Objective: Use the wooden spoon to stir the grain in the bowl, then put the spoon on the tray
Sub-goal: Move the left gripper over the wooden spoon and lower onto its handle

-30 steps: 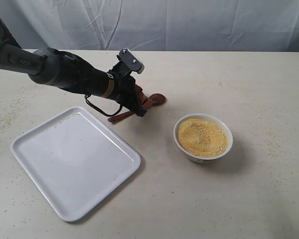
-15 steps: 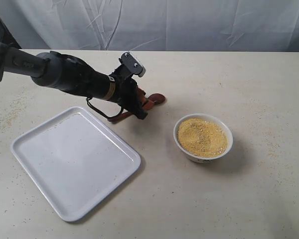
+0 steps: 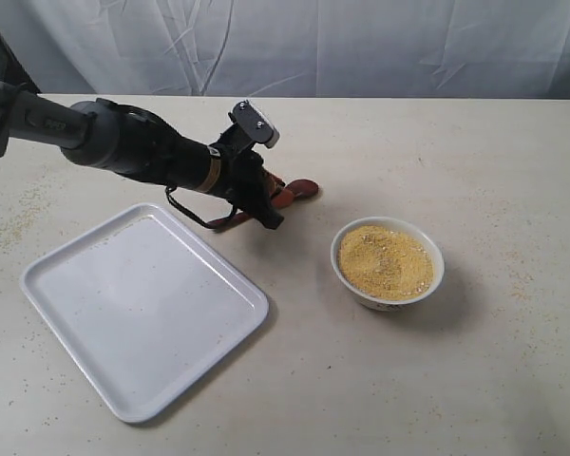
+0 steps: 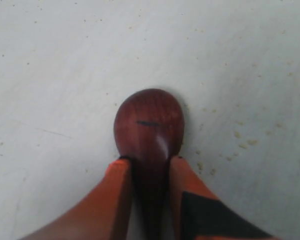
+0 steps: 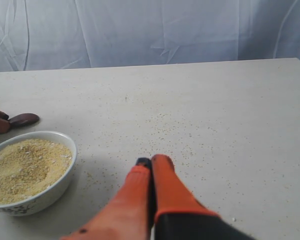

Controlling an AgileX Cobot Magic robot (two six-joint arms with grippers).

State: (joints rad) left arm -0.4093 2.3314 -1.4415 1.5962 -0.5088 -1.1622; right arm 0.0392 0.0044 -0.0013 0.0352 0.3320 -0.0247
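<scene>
The wooden spoon [image 3: 302,187] lies on the table, left of the bowl [image 3: 435,277] and behind the tray [image 3: 142,304]. My left gripper [image 3: 277,198] is low over it and closing on the wooden spoon. In the left wrist view its orange fingers [image 4: 121,180] are on both sides of the neck just behind the oval head [image 4: 149,120]. The handle's end pokes out under the arm. Yellow grain [image 3: 385,261] fills the bowl. My right gripper [image 5: 152,161] is shut and empty above bare table beside the bowl [image 5: 65,180]; the exterior view does not show it.
Loose grains are scattered over the beige tabletop, thickest at the far left [image 3: 19,223]. A white cloth backdrop [image 3: 361,47] hangs behind the table's far edge. The left arm [image 3: 123,142] stretches across the table above the tray's back corner.
The left arm has shifted slightly and its wrist sits a little lower over the spoon. The spoon's head has nudged a touch to the right. Bowl and tray have not moved.
</scene>
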